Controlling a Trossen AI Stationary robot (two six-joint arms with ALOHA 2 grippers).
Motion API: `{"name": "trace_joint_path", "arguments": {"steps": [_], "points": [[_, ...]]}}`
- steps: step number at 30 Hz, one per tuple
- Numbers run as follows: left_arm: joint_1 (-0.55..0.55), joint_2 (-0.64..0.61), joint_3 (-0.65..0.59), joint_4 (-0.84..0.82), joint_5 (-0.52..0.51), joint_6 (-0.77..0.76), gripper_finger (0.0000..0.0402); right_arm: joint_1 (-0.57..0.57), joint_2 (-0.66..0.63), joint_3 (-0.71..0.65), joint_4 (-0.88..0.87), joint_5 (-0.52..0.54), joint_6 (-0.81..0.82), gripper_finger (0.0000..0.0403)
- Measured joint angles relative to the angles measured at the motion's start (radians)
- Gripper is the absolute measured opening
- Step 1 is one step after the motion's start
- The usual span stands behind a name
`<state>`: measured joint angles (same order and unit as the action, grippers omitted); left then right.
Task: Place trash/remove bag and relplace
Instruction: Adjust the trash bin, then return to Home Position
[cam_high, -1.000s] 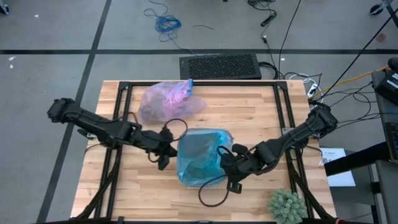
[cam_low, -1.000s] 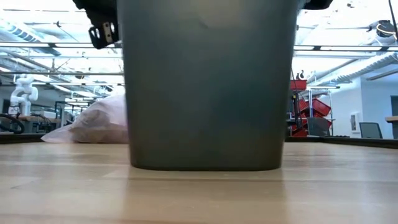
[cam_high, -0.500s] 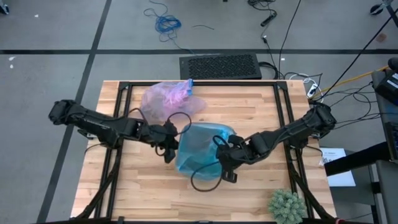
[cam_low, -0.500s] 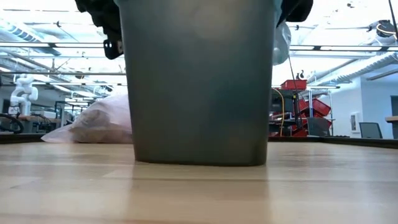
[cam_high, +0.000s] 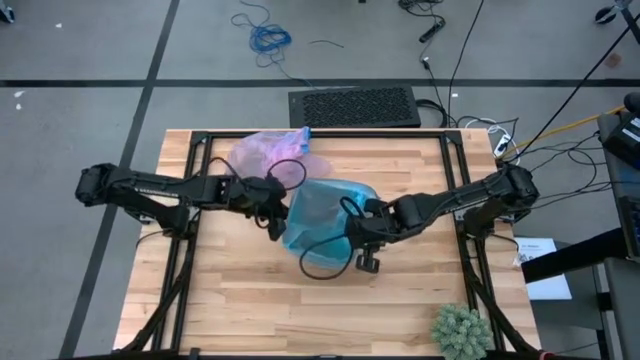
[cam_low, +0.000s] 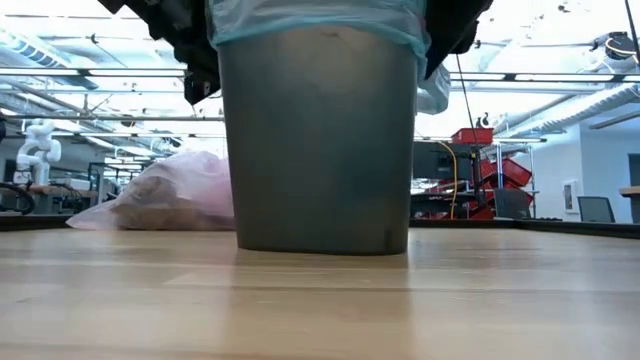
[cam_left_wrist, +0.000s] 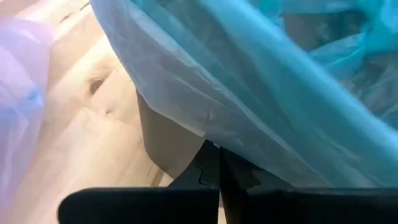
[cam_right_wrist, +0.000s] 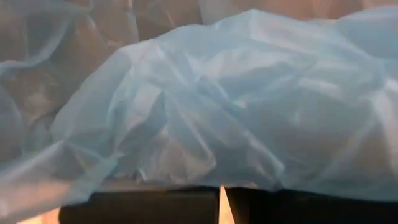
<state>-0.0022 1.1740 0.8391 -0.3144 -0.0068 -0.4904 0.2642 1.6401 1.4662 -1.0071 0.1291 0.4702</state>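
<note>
Both the left gripper (cam_high: 277, 222) and right gripper (cam_high: 357, 243) are pressed together, apparently pinching the blue liner (cam_high: 318, 215) at the bin (cam_low: 318, 150) rim. The film is thin, light and slippery; hold its folded edge.

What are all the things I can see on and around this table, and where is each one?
Bin: one, grey, table middle, upright.
Light blue bag: one, draped over the bin's rim.
Lavender-pink bag: one, far side of the table, holding brown wads.
Spiky plant: one, green, near right corner.
Keyboard: one, black, on the floor beyond the table.
Blue cable: one, coiled on the floor.
Table: one, light wood.
Left gripper: shut, at the blue bag's left edge.
Right gripper: shut, at its right edge.
</note>
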Motion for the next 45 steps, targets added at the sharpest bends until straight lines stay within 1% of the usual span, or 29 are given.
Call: {"name": "trace_joint_path", "arguments": {"steps": [8, 14, 16, 21, 25, 27, 29, 31, 33, 36, 38, 40, 43, 45], "points": [[0.025, -0.103, 0.0, -0.03, 0.007, 0.0, 0.0, 0.002, -0.091, 0.001, -0.031, 0.002, 0.026, 0.0], [0.027, -0.208, 0.0, -0.067, 0.007, -0.025, 0.0, 0.034, -0.186, 0.001, -0.127, 0.001, 0.066, 0.0], [0.027, -0.25, 0.0, -0.066, 0.007, -0.025, 0.0, 0.043, -0.226, 0.001, -0.134, 0.003, 0.068, 0.0], [0.027, -0.354, 0.001, -0.062, -0.001, -0.003, 0.0, 0.052, -0.333, 0.001, -0.088, 0.056, 0.06, 0.0], [0.033, -0.41, 0.001, -0.058, -0.013, 0.026, 0.0, 0.05, -0.425, 0.001, -0.031, 0.126, -0.014, 0.0], [0.045, -0.428, -0.014, -0.044, -0.02, 0.027, 0.0, 0.034, -0.47, -0.014, 0.014, 0.145, -0.058, 0.0], [0.057, -0.463, -0.059, -0.009, -0.024, 0.026, 0.0, 0.013, -0.53, -0.07, 0.108, 0.151, -0.093, 0.0], [0.072, -0.512, -0.12, 0.043, -0.031, 0.025, 0.0, -0.011, -0.604, -0.166, 0.232, 0.143, -0.134, 0.0], [0.085, -0.565, -0.194, 0.135, -0.058, 0.001, 0.0, -0.043, -0.689, -0.285, 0.377, 0.101, -0.165, 0.0], [0.107, -0.65, -0.319, 0.256, -0.089, -0.024, 0.0, -0.11, -0.824, -0.481, 0.552, 0.04, -0.176, 0.0], [0.125, -0.702, -0.379, 0.319, -0.105, -0.026, 0.0, -0.16, -0.913, -0.612, 0.656, 0.017, -0.177, 0.0], [0.145, -0.755, -0.428, 0.333, -0.123, -0.026, 0.0, -0.214, -0.996, -0.729, 0.78, -0.023, -0.183, 0.0], [0.173, -0.825, -0.457, 0.332, -0.146, 0.002, 0.0, -0.294, -1.113, -0.867, 0.963, -0.088, -0.196, 0.0], [0.189, -0.868, -0.471, 0.322, -0.151, 0.033, 0.0, -0.342, -1.181, -0.926, 1.018, -0.118, -0.208, 0.0]]}}
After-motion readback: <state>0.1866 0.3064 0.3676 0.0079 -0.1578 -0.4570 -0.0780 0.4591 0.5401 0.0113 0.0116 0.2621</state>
